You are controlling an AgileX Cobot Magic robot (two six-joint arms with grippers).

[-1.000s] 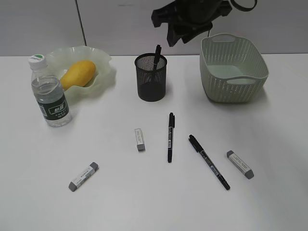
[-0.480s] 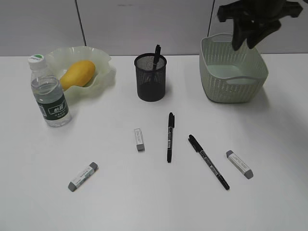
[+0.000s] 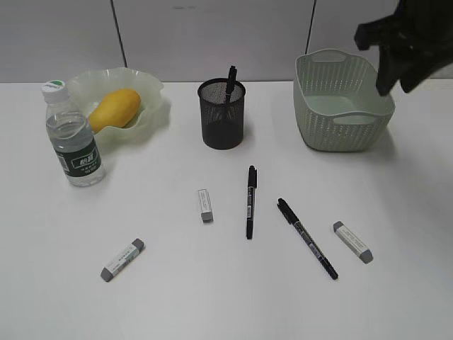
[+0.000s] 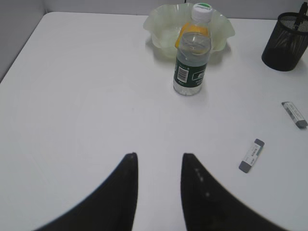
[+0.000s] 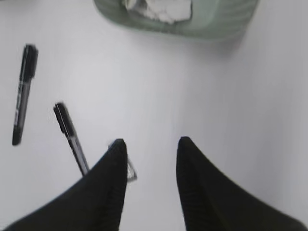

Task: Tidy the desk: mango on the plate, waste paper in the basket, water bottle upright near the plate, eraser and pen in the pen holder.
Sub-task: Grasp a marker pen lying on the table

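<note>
Right black claw (image 5: 149, 144) spread w/ nothing in it, above white desk (image 5: 159, 86), grey-white eraser (image 5: 130, 171) just under left finger, crumpled white paper (image 5: 161, 8) in pale green basket (image 5: 211, 26) well ahead.

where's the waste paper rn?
In the right wrist view, the waste paper lies inside the basket at the top edge; the exterior view hides it behind the basket wall.
</note>
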